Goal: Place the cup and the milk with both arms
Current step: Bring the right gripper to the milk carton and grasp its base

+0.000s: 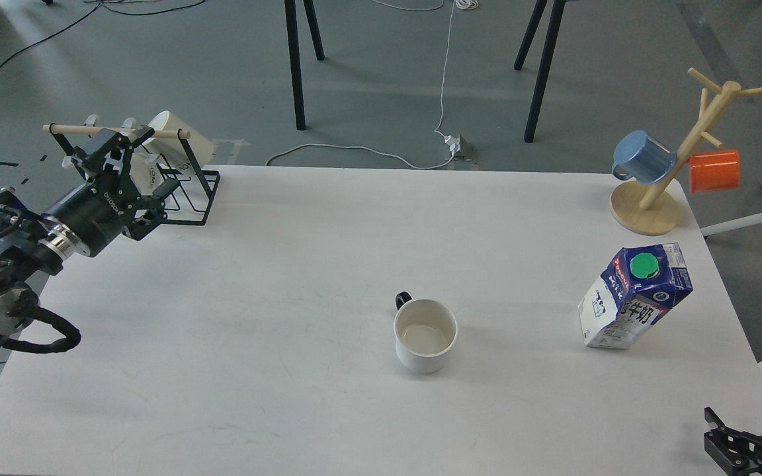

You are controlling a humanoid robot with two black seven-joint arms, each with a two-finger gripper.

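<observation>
White ceramic cup (pixel 424 335) stands centre-near on the white table (pixel 288 264); blue-white milk carton (pixel 634 295) right. Left gripper (pixel 113 155) hovers far-left, right gripper (pixel 748 446) near-right; fingers unclear. Reaching comes next, I judge.

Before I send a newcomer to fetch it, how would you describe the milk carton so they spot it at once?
Start at the white table and go to its right side, nearer than the wooden mug tree. The milk stands there upright by itself, well right of the white cup. It is the only blue and white gable-top carton, with a round green cap.
</observation>
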